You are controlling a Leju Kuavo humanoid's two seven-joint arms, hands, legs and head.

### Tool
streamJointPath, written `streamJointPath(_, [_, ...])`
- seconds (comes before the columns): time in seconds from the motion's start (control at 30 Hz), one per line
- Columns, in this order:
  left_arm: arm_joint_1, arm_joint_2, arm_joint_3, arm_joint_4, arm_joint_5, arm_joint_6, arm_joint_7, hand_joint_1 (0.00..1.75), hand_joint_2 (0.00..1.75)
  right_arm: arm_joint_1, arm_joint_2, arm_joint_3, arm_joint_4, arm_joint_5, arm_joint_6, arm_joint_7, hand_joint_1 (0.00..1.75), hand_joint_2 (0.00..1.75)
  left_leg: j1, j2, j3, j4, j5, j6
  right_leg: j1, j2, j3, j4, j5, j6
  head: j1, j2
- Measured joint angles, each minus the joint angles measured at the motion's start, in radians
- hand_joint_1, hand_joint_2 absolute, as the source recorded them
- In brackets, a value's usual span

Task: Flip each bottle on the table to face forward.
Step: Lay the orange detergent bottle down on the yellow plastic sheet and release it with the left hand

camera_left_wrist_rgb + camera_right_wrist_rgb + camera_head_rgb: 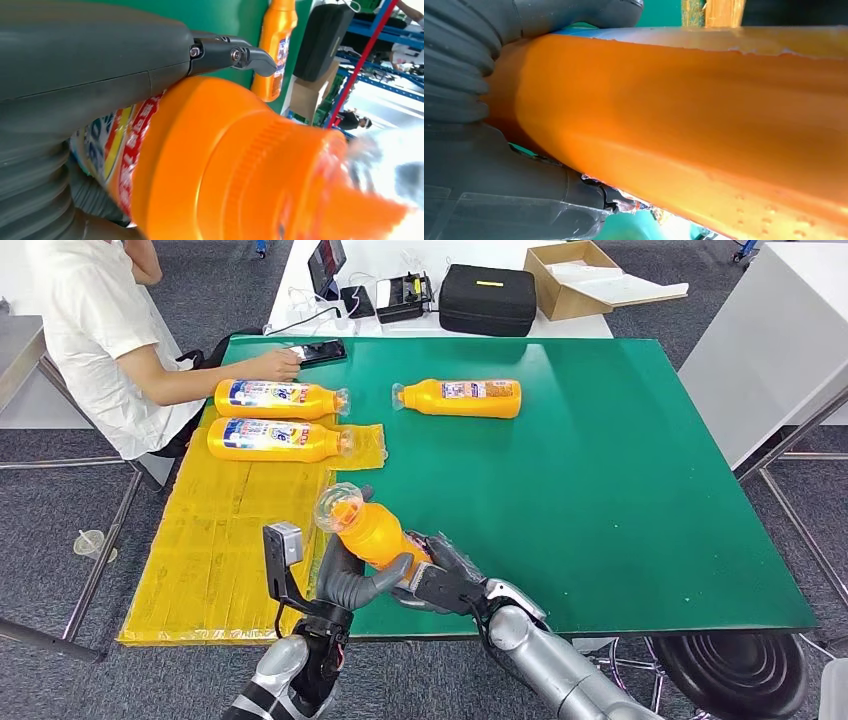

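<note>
Bottle is lying between both my hands, cap pointing away; left hand is open and right hand is gripping it.

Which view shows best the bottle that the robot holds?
The head view: the held bottle appears whole, between left hand and right hand. The left wrist view shows its shoulder and cap close up, the right wrist view its orange side.

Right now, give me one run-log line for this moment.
held bottle: lifted, right hand | left robot hand: open | right robot hand: gripping | table: three bottles lying
</note>
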State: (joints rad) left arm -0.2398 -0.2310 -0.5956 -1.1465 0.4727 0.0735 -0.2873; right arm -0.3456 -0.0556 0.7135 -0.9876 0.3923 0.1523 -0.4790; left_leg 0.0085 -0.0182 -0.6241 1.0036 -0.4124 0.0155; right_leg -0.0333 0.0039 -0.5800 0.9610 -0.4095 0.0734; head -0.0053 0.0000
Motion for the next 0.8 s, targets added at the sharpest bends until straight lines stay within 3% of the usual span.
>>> streamJointPath(0.2, [-0.012,-0.008,0.008,0.024,0.044,0.017,0.015,0.0,1.75,-0.01,0.005,0.02,0.0,0.02,-0.038,0.011,1.75,1.75,0.0,0.0,0.0,0.0,0.0,0.0,0.0,0.0,0.0,0.0,0.0,0.0,0.0,0.0])
streamJointPath(0.33, [-0.03,-0.01,0.007,0.041,0.053,0.046,0.012,1.72,1.75,-0.02,0.011,0.035,0.004,0.029,-0.073,0.027,1.74,1.75,0.0,0.0,0.0,0.0,0.0,0.0,0.0,0.0,0.0,0.0,0.0,0.0,0.0,0.0])
streamJointPath(0.37, [-0.033,-0.011,0.006,0.045,0.052,0.051,0.006,1.75,1.75,-0.023,0.012,0.037,0.004,0.03,-0.078,0.03,1.66,1.75,0.0,0.0,0.0,0.0,0.0,0.0,0.0,0.0,0.0,0.0,0.0,0.0,0.0,0.0])
streamJointPath(0.4, [-0.035,-0.012,0.005,0.048,0.049,0.057,-0.003,1.75,1.75,-0.026,0.013,0.039,0.005,0.03,-0.083,0.033,1.44,1.75,0.0,0.0,0.0,0.0,0.0,0.0,0.0,0.0,0.0,0.0,0.0,0.0,0.0,0.0])
streamJointPath(0.5, [-0.036,-0.016,0.005,0.05,0.037,0.072,-0.03,1.75,1.75,-0.029,0.014,0.042,0.005,0.026,-0.092,0.037,0.23,1.75,0.0,0.0,0.0,0.0,0.0,0.0,0.0,0.0,0.0,0.0,0.0,0.0,0.0,0.0])
streamJointPath(0.53, [-0.035,-0.016,0.005,0.049,0.033,0.077,-0.038,1.75,1.75,-0.028,0.014,0.042,0.005,0.022,-0.096,0.039,0.02,1.75,0.0,0.0,0.0,0.0,0.0,0.0,0.0,0.0,0.0,0.0,0.0,0.0,0.0,0.0])
streamJointPath(0.73, [-0.008,-0.017,0.011,-0.012,0.02,0.129,-0.089,1.75,1.75,0.008,0.03,0.039,0.005,0.009,-0.191,0.041,0.0,1.75,0.0,-0.001,0.0,0.0,0.0,0.0,0.0,-0.001,-0.001,0.0,0.0,0.0,0.0,0.0])
streamJointPath(0.8, [0.005,-0.017,0.02,-0.044,0.024,0.146,-0.098,1.75,1.75,0.029,0.036,0.031,0.005,0.014,-0.242,0.04,0.0,0.87,0.0,-0.001,-0.001,0.0,0.0,0.0,0.0,-0.001,-0.001,0.0,0.0,0.0,0.0,0.0])
